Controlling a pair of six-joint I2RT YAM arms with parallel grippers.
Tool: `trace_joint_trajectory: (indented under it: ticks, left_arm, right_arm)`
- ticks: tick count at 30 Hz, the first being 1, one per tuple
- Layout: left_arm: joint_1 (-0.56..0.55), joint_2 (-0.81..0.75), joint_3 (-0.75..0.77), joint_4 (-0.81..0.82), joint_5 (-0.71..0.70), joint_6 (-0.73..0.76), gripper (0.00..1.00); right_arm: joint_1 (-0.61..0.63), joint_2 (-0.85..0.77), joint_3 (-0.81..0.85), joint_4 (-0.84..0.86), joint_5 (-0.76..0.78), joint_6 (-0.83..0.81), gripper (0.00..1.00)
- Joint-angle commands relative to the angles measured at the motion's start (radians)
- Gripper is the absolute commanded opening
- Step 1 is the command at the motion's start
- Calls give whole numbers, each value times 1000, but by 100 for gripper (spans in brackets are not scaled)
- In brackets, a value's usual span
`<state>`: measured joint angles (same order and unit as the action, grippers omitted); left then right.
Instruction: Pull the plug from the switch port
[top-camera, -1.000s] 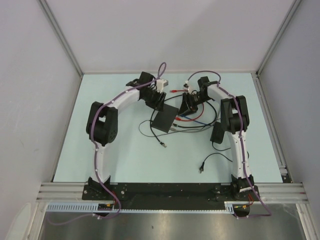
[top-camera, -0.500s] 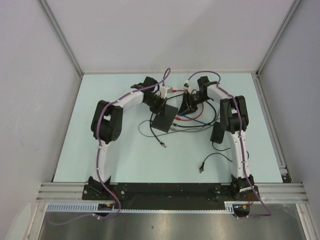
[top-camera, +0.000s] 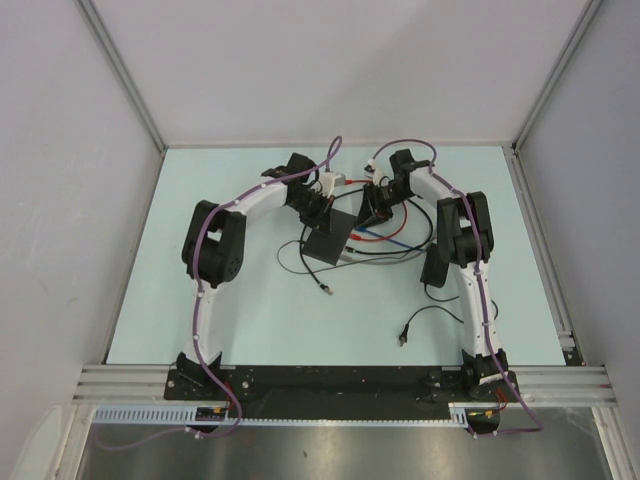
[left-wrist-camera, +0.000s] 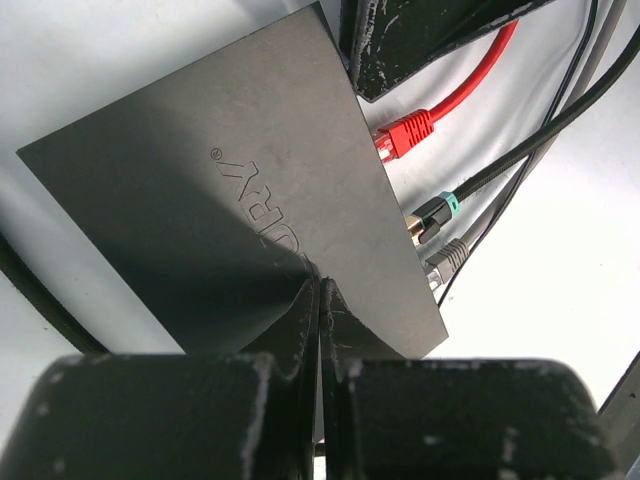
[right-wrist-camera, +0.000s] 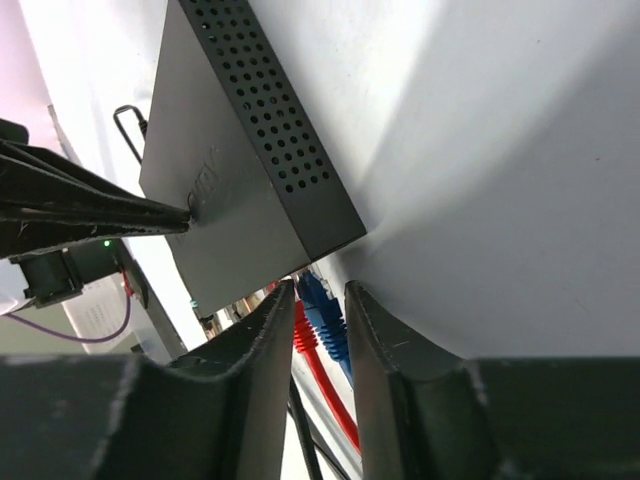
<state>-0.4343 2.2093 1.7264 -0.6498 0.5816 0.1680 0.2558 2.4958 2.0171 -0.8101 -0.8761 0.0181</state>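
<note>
Two grippers meet at the flat matte-black switch box (top-camera: 328, 240), which sits between the arms. The left gripper (left-wrist-camera: 320, 288), fingers pressed together, bears on its top. The right gripper (right-wrist-camera: 318, 292) straddles a blue plug (right-wrist-camera: 322, 308), though whether it is clamped cannot be told. A straight pull in line with the socket looks best.

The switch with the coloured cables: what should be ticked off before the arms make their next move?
1. Switch pinned down: the left end effector, shut, rests its tips on the top face: ok.
2. Right end effector straddles the blue plug: ok.
3. Firm grip on that plug: cannot tell.
4. Red lead out of that gap: cannot tell; it shows between the fingers.
5. Black plug and grey plug clear of both end effectors: ok.
</note>
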Motion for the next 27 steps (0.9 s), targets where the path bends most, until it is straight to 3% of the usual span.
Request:
trace_joint_trajectory:
  ticks: [1,7,14,22,27]
  left_arm:
    - [-11,23,-18,-17,-39,45,0]
    - [-12,20,-21,-16,-42,45,0]
    - [-12,26,-21,-11,-55,44,0]
    - [-11,30,-19,-1,-51,31,0]
    - [-3,52,12,13,-25,5,0]
  right_arm:
    - [31,74,-11,32,216,-40,31]
    - [39,71,-29,25,269,-56,19]
    - [66,34,-73,-8,388,-92,12]
    - [37,-28,-141,-20,353,-158,0]
    - [33,-95,-152,-57,376,-236,0]
